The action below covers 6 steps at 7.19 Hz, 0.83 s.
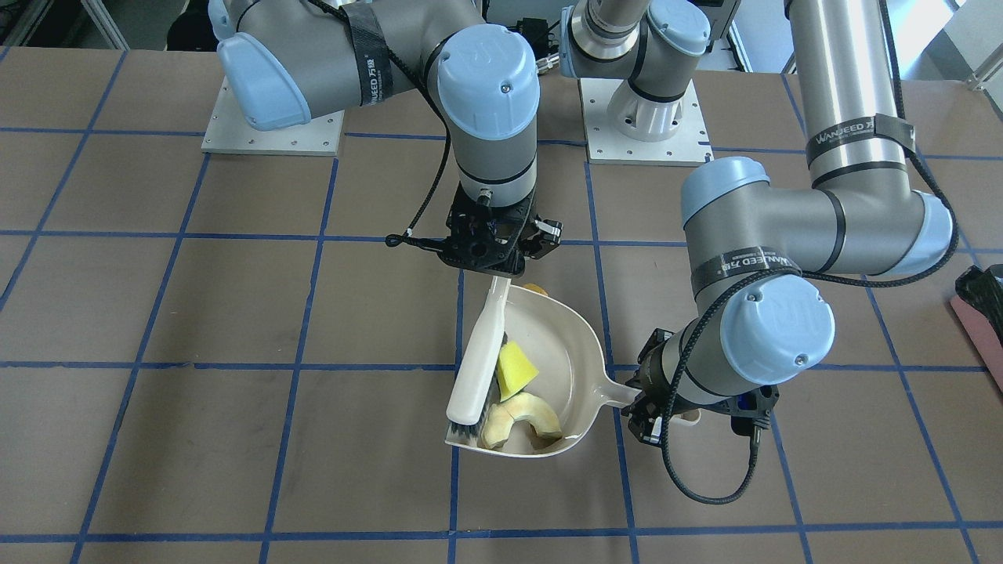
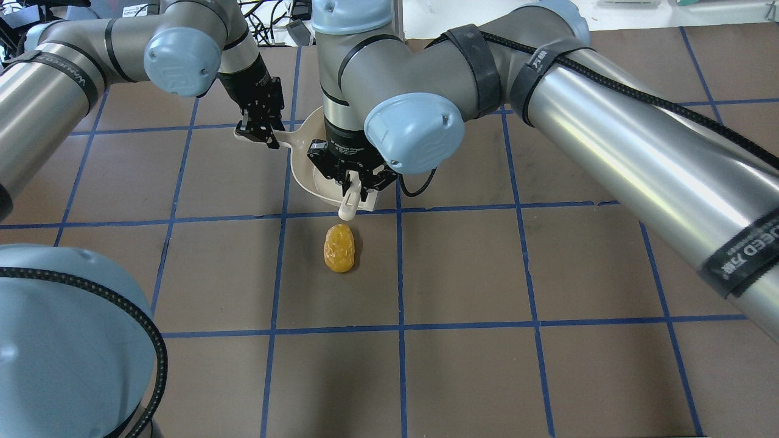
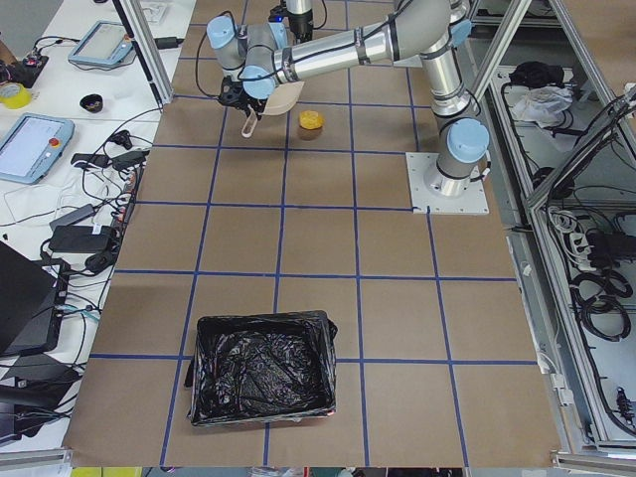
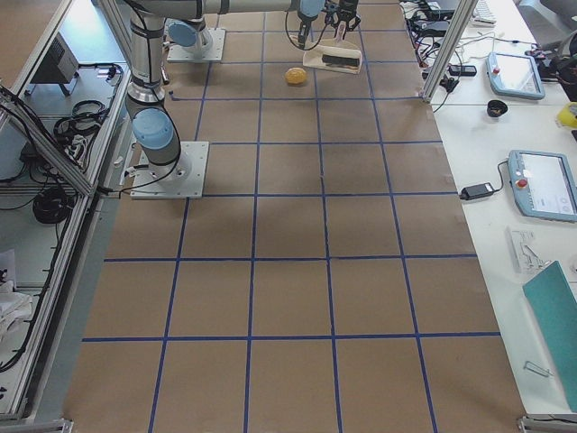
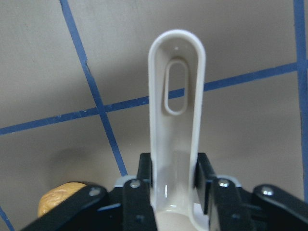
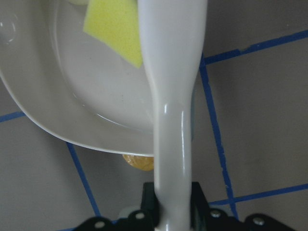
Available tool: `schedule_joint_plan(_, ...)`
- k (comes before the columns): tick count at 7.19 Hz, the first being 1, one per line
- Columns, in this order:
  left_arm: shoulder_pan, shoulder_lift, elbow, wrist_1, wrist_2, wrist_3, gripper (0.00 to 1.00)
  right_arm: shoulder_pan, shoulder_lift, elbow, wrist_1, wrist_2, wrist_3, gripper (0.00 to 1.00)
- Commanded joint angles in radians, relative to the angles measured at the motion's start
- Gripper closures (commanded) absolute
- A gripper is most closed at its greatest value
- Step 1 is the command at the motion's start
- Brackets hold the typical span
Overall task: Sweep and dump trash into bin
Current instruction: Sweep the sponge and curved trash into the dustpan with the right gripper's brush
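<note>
Left pincer (image 5: pixel 174 172) clamped on handle of dustpan (image 1: pixel 552 333), right pincer (image 6: pixel 172 193) gripping brush (image 1: pixel 476 356), yellow wedge (image 1: pixel 515 368) and cream crescent (image 1: pixel 523 417) in dustpan, golden-brown lump (image 2: pixel 340 247) on table (image 2: pixel 487 274)

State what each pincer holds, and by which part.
Left pincer: the dustpan, by its handle. Right pincer: the brush, by its handle end.

I read WANJEED on the black strap (image 1: pixel 854 129) around the left arm (image 1: pixel 842 63), and see screws on its blue joint cap (image 1: pixel 777 316).

Three trash pieces (image 1: pixel 515 368) — one yellow wedge, one cream crescent, one golden-brown lump.
</note>
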Motion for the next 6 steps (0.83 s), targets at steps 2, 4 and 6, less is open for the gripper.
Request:
schedule_joint_plan(2,0.005,0.008,-0.004,-0.019,0.000,0.006,1.00,0.000,0.002,-0.071,0.004,0.138,0.085,1.00)
schedule_joint_plan(4,0.040,0.018,-0.004,-0.059,0.005,0.067,1.00,0.000,-0.014,-0.081,0.070,0.118,0.082,1.00)
schedule_joint_plan(6,0.089,0.027,-0.002,-0.067,0.003,0.130,1.00,-0.001,-0.052,-0.081,0.157,0.070,0.071,1.00)
